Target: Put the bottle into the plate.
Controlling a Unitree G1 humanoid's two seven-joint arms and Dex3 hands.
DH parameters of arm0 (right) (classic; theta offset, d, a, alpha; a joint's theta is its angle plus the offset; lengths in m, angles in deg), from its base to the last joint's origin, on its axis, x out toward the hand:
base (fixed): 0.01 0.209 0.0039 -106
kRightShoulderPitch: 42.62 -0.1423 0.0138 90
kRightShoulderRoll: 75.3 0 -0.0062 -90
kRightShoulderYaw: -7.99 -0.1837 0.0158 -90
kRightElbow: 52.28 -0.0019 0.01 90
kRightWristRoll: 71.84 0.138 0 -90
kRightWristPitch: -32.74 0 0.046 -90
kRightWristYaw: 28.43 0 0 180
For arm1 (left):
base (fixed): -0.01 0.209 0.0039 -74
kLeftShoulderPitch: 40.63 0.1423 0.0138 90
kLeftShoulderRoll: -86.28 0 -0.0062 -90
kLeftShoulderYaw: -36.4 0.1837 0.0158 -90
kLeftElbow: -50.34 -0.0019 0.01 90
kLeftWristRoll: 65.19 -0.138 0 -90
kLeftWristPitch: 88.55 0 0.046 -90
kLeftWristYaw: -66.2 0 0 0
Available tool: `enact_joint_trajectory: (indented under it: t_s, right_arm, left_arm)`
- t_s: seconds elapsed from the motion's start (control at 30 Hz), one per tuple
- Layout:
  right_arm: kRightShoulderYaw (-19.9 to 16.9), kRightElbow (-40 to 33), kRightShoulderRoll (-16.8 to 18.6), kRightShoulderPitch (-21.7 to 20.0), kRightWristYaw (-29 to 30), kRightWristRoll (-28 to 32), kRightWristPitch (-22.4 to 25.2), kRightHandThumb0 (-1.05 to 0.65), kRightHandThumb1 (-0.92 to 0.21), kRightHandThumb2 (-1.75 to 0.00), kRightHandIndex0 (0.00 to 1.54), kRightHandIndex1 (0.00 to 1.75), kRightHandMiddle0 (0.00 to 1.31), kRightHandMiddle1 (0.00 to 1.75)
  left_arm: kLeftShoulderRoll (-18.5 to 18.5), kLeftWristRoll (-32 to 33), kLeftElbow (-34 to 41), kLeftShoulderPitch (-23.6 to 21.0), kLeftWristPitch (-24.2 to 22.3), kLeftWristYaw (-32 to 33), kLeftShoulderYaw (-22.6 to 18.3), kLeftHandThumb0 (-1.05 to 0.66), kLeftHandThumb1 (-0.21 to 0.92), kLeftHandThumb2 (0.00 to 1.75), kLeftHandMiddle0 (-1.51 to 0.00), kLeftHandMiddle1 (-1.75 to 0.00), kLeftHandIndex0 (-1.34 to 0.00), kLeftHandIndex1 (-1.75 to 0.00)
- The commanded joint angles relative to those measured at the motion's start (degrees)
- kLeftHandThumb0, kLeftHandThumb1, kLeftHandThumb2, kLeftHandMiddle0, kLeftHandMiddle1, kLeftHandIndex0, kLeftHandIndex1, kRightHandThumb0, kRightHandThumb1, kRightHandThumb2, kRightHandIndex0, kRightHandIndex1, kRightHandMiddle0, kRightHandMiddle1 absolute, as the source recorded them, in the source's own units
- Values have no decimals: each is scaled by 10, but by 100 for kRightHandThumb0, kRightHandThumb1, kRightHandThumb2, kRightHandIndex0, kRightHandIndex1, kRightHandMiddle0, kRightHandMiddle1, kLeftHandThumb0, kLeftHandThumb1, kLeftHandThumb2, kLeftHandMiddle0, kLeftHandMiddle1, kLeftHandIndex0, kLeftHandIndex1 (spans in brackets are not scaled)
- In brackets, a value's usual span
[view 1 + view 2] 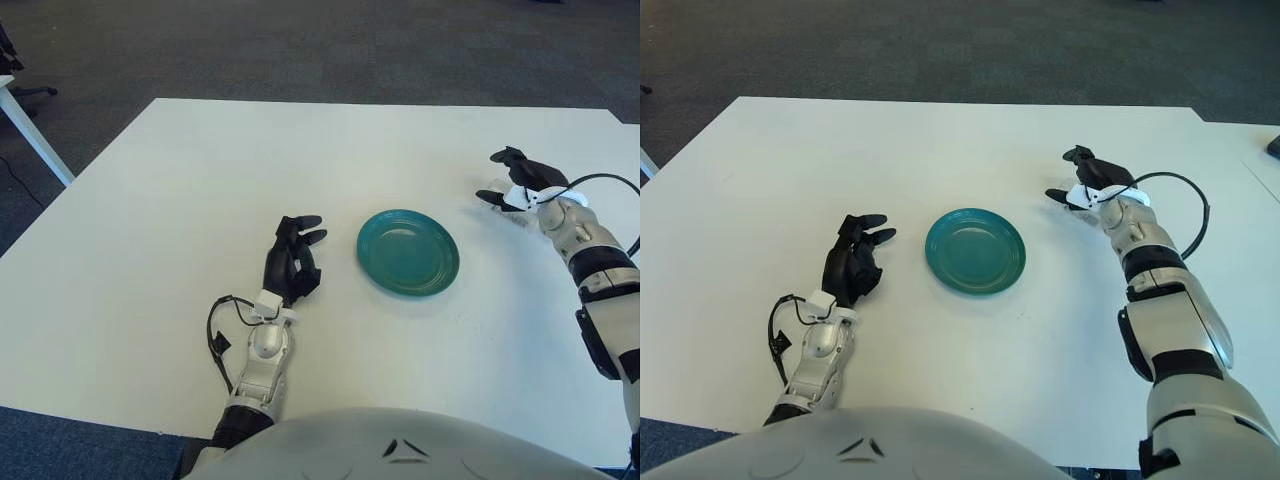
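A teal plate [408, 251] lies empty on the white table [180, 200], near the middle. A clear bottle lies at my right hand, partly hidden by it. My left hand [298, 245] is just left of the plate, its black fingers relaxed and holding nothing. My right hand [505, 180] is to the right of the plate and a little farther back, its fingers spread and holding nothing. It also shows in the right eye view [1072, 180].
Dark carpet surrounds the table. Another white table's leg [30, 125] stands at the far left. A small dark object [1274, 146] lies at the right edge of the right eye view. A black cable [1185, 200] loops off my right wrist.
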Motion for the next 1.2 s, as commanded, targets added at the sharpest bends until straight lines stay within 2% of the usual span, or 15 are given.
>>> enact_joint_trajectory:
  t_s: [0.0,0.53,1.17]
  right_arm:
    - [-8,-3,5,12,10,10,-1,-98,-92,-57,27,12,0,69]
    - [-27,-24,24,48,24,30,9,-102,-92,-61,25,10,0,70]
    - [-34,-27,25,86,40,33,-8,-102,-92,-62,27,10,0,71]
  left_arm:
    - [3,0,-32,52,-4,-5,-11,-65,92,90,-47,-84,-29,-117]
    - [23,-3,-17,65,-7,-29,-29,-65,92,90,-45,-85,-28,-116]
    - [20,3,17,85,-23,-55,-37,-67,92,86,-48,-88,-27,-117]
